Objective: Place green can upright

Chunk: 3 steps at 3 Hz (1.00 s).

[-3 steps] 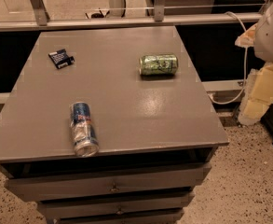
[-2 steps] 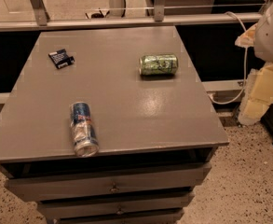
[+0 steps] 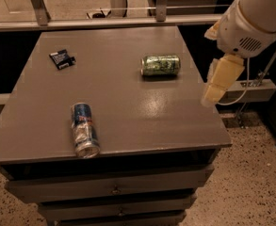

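Note:
The green can (image 3: 161, 65) lies on its side on the grey table top (image 3: 128, 107), toward the back right, with its long axis running left to right. My gripper (image 3: 216, 84) hangs from the white arm (image 3: 250, 22) above the table's right edge. It is to the right of the green can, a little nearer the front, and apart from it. It holds nothing that I can see.
A slimmer blue-and-silver can (image 3: 84, 129) lies on its side near the front left edge. A small black packet (image 3: 62, 59) lies at the back left. Drawers (image 3: 114, 187) sit below the top. A rail (image 3: 104, 22) runs behind the table.
The arm and gripper have moved left, from beside the table to over its right edge, closer to the green can. The cans and packet have not moved.

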Each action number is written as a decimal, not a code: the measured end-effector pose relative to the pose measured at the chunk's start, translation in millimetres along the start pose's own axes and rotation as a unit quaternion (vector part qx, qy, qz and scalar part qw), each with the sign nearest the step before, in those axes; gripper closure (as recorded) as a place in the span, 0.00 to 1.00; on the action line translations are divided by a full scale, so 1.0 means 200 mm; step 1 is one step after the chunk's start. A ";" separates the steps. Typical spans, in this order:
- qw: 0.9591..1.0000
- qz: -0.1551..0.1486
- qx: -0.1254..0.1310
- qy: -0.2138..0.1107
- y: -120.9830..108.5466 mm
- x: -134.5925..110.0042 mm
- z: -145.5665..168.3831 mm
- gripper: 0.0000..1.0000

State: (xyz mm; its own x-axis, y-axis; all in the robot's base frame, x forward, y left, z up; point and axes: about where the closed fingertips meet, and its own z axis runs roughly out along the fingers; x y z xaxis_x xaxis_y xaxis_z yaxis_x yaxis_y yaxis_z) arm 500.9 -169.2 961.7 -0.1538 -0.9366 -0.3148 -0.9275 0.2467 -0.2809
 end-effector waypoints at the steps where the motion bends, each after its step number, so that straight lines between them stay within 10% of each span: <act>1: 0.999 0.001 0.006 -0.037 -0.15 -0.16 0.15 0.00; 3: 0.997 0.028 0.002 -0.077 -0.48 -0.43 0.61 0.00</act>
State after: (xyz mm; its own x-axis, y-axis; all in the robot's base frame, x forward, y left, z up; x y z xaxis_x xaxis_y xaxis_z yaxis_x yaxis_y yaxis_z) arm 644.4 -82.0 905.8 -0.1509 -0.8723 -0.4651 -0.9173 0.2990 -0.2631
